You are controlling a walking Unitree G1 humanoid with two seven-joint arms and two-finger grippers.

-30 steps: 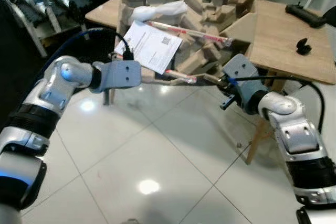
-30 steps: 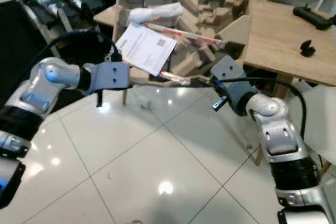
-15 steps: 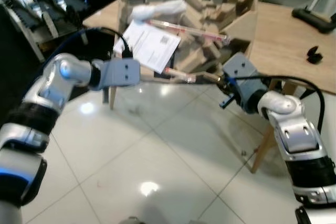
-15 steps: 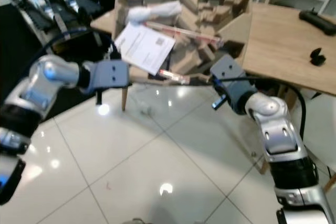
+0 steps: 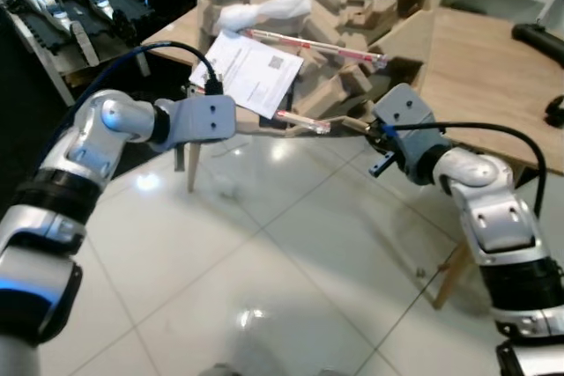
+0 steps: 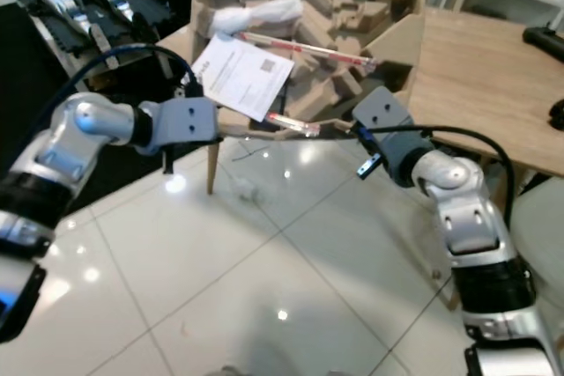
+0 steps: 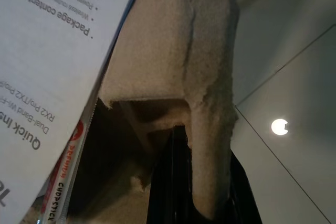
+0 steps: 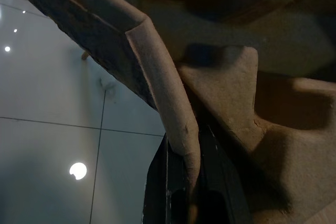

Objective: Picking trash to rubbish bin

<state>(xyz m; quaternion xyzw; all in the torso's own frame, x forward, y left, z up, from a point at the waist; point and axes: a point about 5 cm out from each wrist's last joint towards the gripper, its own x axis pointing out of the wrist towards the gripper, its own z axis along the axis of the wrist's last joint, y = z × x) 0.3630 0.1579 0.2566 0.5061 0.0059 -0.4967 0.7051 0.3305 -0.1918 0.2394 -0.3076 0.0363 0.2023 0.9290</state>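
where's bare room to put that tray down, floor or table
The white tiled floor below both grippers is bare apart from a small white scrap. The wooden table has bare top right of the pulp tray. The tray itself is crowded with paper and wrappers.

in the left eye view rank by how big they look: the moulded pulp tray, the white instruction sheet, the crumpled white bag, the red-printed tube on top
1. Moulded pulp tray, by far the largest.
2. White instruction sheet.
3. Crumpled white bag and red-printed tube: the tube is longer but very thin, the bag bulkier, so too close to rank.
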